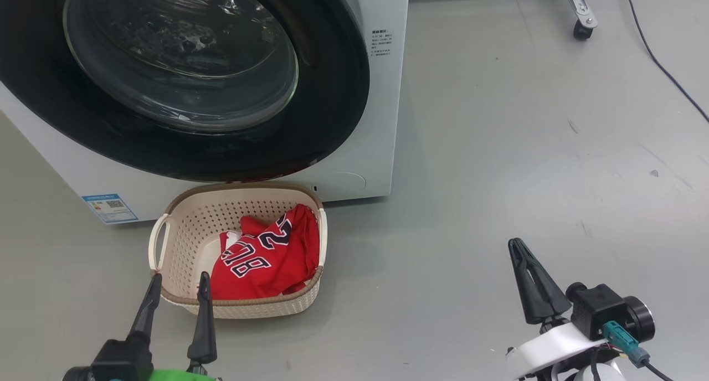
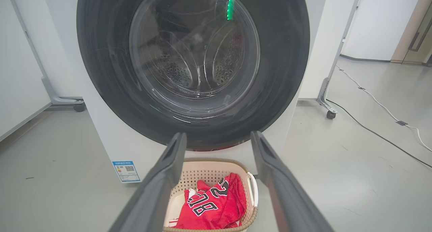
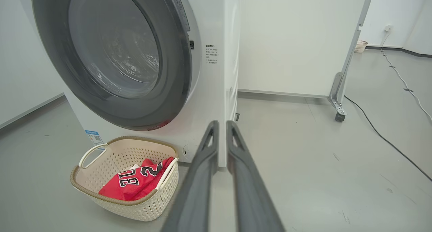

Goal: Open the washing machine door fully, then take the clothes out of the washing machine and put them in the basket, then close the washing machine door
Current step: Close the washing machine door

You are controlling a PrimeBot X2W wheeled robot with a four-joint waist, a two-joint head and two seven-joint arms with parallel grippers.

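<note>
The washing machine door (image 1: 183,65) is seen slightly ajar, its right edge standing off the front of the washing machine (image 1: 388,121). The latch is not caught. Through the glass, only bare steel drum is made out in the left wrist view, with no red cloth.

The clothes (image 1: 266,259) are found in the basket (image 1: 183,220): a red jersey with dark numbers, heaped toward one end. The basket is set on the floor just in front of the washer, below the door's lower rim.

Step in hand, as judged: the last one, the closing of the door, which looks all but done. Little is called for next. A firm press on the rim would be needed to seat the latch, and the arms could then be drawn clear.

Left gripper (image 1: 180,276): jaws are spread wide and nothing is held between them. It is poised over the basket's near rim, and contact with the rim cannot be confirmed.

Right gripper (image 1: 518,245): fingers are brought nearly together, with only a thin slit left between them in the right wrist view. Nothing is gripped or touched, and it is held over bare floor, well apart from basket and washer.
</note>
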